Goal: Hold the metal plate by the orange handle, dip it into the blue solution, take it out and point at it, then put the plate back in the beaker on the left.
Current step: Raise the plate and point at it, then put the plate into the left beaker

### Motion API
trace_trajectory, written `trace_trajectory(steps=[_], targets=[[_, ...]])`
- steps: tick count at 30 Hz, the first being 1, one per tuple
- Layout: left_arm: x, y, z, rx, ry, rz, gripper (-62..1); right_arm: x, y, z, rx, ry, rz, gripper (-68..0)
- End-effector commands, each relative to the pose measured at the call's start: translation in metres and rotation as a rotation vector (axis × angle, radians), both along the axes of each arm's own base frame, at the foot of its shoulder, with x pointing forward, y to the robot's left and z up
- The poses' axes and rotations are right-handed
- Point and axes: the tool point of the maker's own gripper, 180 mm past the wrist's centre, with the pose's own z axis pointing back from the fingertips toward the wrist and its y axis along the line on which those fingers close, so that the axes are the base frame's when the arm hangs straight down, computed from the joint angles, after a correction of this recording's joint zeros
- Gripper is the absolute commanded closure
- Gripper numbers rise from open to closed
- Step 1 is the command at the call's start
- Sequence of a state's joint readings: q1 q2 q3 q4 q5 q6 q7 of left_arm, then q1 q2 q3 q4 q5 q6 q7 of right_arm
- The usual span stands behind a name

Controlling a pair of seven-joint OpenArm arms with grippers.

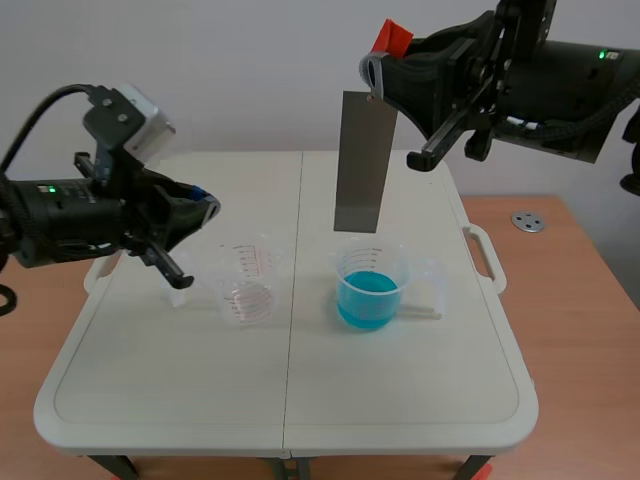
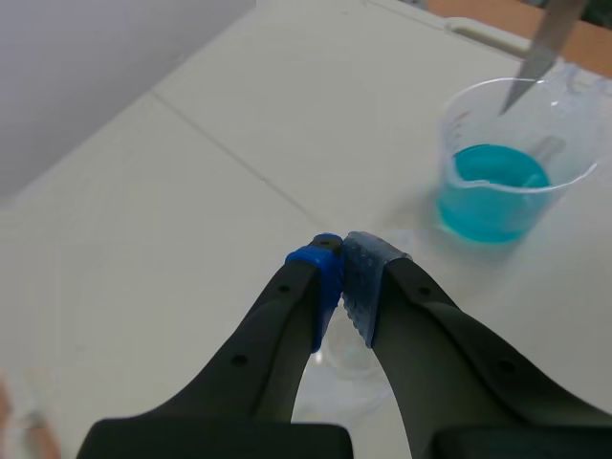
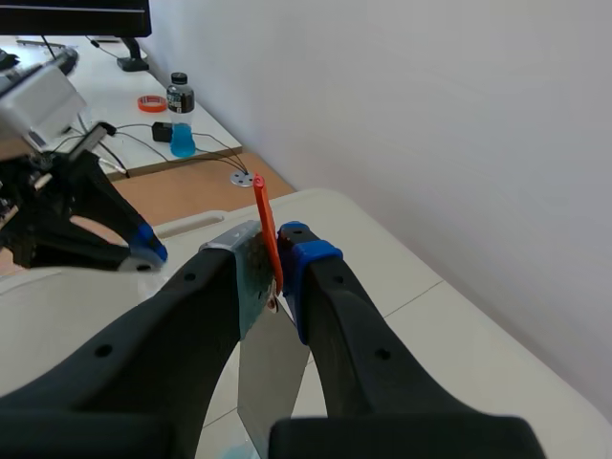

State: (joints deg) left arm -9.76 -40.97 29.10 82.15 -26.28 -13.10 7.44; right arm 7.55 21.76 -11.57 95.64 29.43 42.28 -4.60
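R pincer (image 3: 275, 251) is pinching the orange handle (image 1: 392, 38), w/ the metal plate (image 1: 362, 160) hanging upright just above the blue-solution beaker (image 1: 369, 290), seemingly undipped. L pincer (image 2: 339, 251) is hovering pressed together, left of that beaker, near the empty beaker (image 1: 248, 285).

In the left wrist view the metal plate (image 2: 538, 53) runs out of view, with only its lower tip showing above the beaker of blue solution (image 2: 497, 191). The empty beaker (image 2: 346, 368) is almost wholly covered by the closed fingers of the left gripper (image 2: 341, 251), and a blurred shape (image 2: 24, 421) beside that gripper cannot be made out. In the right wrist view the right gripper (image 3: 274, 253) pinches the orange handle (image 3: 267, 225) so that only a thin strip shows, its fingers hide much of the plate below, and in the scene view the printed scales (image 1: 250, 262) on both beakers are too small to read.
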Motion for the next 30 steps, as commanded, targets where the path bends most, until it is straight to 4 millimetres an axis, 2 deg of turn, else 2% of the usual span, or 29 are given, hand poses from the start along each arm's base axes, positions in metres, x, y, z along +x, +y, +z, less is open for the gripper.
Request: trace_trajectory(steps=[1, 8, 14, 22, 30], targets=[[-0.010, 0.011, 0.000, 0.002, 0.003, 0.012, -1.8, -0.001, -0.003, 0.015, 0.013, -0.043, 0.008, -1.5], [-0.052, 0.085, -0.025, 0.105, 0.078, 0.116, -1.8, -0.001, -0.002, 0.015, 0.014, -0.043, 0.009, -1.5], [-0.098, 0.125, -0.051, 0.154, 0.186, 0.193, -1.8, -0.001, -0.002, 0.016, 0.016, -0.043, 0.009, -1.5], [-0.181, 0.147, -0.091, 0.191, 0.380, 0.251, -1.8, 0.000, -0.002, 0.019, 0.021, -0.050, 0.010, -1.5], [-0.262, 0.142, -0.122, 0.230, 0.541, 0.289, -1.9, 0.003, -0.001, 0.029, 0.035, -0.069, 0.015, -1.5]])
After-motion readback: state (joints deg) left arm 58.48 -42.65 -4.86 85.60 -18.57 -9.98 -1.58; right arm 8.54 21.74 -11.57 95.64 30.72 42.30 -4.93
